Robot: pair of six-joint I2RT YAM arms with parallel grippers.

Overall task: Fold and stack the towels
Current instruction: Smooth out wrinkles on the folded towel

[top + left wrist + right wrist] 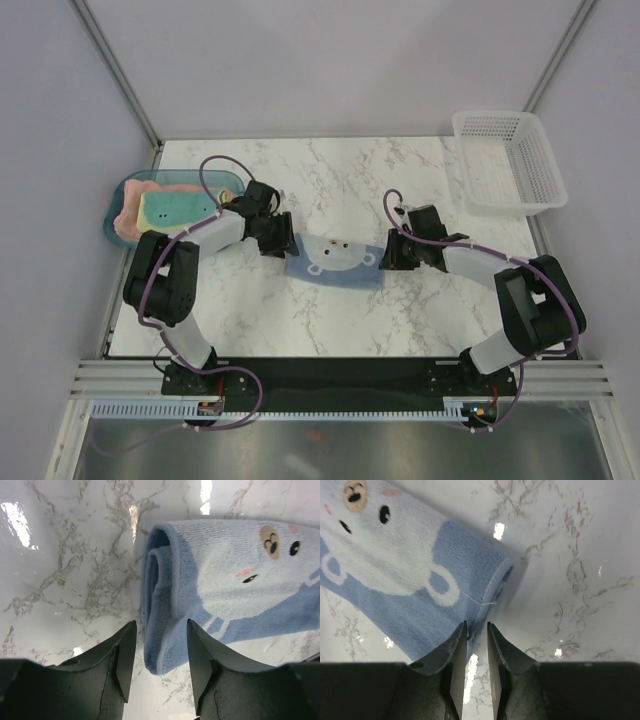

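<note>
- While it lies folded on the middle of the table (300, 180), the blue towel (335, 258) runs lengthwise left to right.
- Left gripper (161, 622): fingers spread at its left end.
- Right gripper (477, 624): fingers nearly together at its right edge; I cannot tell if they pinch it.

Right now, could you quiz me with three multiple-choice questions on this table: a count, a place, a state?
1. Towels in the teal tray? A none B two C four
2. The blue towel lies: A on the floor B on the table between left tool and right tool C in the tray
3. The blue towel is: A folded B spread flat C hanging
Answers: B, a pink towel and a green towel lie there; B, a tool sits at each end; A, doubled layers show at its edge.
</note>
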